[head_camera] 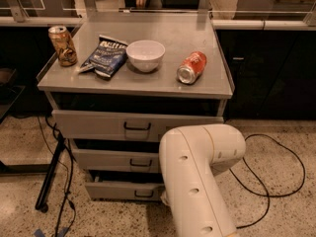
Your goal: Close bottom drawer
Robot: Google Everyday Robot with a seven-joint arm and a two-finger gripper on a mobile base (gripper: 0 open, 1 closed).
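Up front, white arm (197,181) fills the lower frame. Gripper is hidden behind it, down by the drawers; its state can't be told. Bottom drawer (118,190) sits lowest, left of arm, slightly out. Middle drawer (116,160) and top drawer (98,125) above. On top: bowl (145,55), chip bag (105,57), two cans.
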